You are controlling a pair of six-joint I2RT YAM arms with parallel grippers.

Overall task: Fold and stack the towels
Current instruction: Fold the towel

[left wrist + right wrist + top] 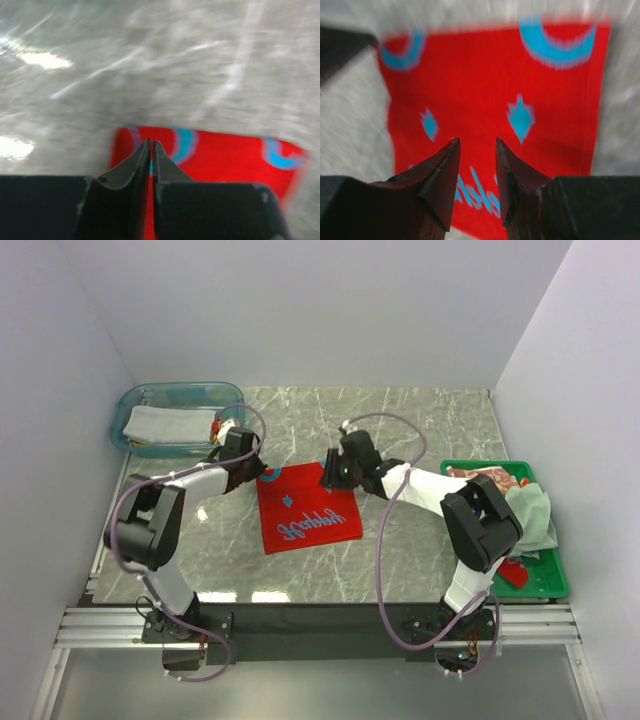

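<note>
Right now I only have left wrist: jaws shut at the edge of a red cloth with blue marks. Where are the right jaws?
Observer: Right jaws stand open at the far right corner of the red rectangular cloth towel.
Operator: Towel flat?
Observer: Yes, spread out unfolded on the grey marble table.
Operator: Any other towel put away?
Observer: One pale grey towel lies in the clear teal plastic tub, far left.

table (420,440): grey marbled top | red towel (308,508): flat, far corners at left gripper (262,472) jaws and right gripper (330,473) jaws | teal tub (176,388): far-left of left jaws | green crate (545,585): right of right jaws, well apart
</note>
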